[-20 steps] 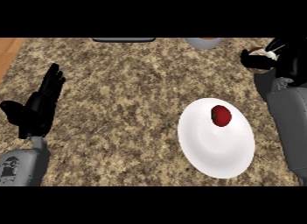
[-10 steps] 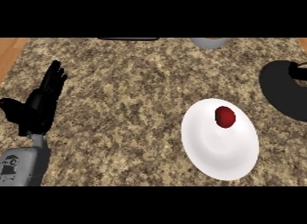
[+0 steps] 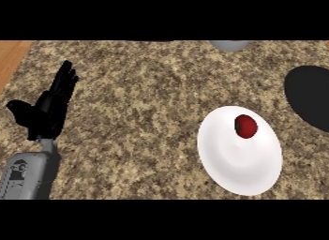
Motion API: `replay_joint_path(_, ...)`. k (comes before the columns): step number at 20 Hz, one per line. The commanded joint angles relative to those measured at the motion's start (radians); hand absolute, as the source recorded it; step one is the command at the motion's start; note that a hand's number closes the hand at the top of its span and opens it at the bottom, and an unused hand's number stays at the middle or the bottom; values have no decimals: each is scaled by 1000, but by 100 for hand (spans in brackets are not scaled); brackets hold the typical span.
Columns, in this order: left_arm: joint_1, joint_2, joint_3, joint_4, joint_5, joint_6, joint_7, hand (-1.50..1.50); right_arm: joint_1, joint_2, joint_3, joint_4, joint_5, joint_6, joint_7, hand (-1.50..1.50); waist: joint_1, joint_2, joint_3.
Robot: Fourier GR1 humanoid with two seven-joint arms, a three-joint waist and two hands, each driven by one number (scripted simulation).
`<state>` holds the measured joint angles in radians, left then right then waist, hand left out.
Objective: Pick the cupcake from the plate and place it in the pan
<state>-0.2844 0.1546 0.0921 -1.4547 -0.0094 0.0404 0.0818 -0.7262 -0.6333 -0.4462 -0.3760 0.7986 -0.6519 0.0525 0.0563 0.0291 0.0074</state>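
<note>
Red cupcake (image 3: 245,126) sits ungrasped on plate (image 3: 240,161); pan (image 3: 313,98) at 2 o'clock; left hand (image 3: 46,110) fingers straight, resting; right hand barely seen, must reach first.

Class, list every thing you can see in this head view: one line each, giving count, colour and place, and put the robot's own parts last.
counter: one, speckled brown and tan stone, fills most of the view.
wooden surface: brown, along the far left and at the top right corner.
plate: one, white, right of centre on the counter.
cupcake: one, dark red, on the plate's upper part.
pan: one, black, at the right edge, partly cut off.
grey object: one, at the top edge, mostly cut off; cannot tell what it is.
left forearm: one, grey, lower left.
left hand: one, black, open, fingers up, resting at the left.
right hand: black, barely in view at the right edge.
</note>
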Motion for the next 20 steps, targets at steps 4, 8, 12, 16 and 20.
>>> replay_joint_path(4,5,-19,-25,-32,-14,12,15,0,-23,-21,-130,128,-166,251,-100,-150,5,-2,4)
replay_joint_path(8,-4,-19,-16,-4,-19,21,3,0,0,-2,-173,161,-217,319,-209,-150,2,3,3)
replay_joint_path(12,2,22,14,-40,16,-17,21,0,32,14,-206,153,-241,233,-310,-150,15,1,3)
replay_joint_path(16,24,5,-3,-15,0,-12,1,0,39,46,-293,99,-335,180,-467,-150,-8,-6,1)
replay_joint_path(20,-8,-1,7,36,-20,18,-15,0,55,12,-397,84,-460,286,-555,-150,-41,-14,-2)
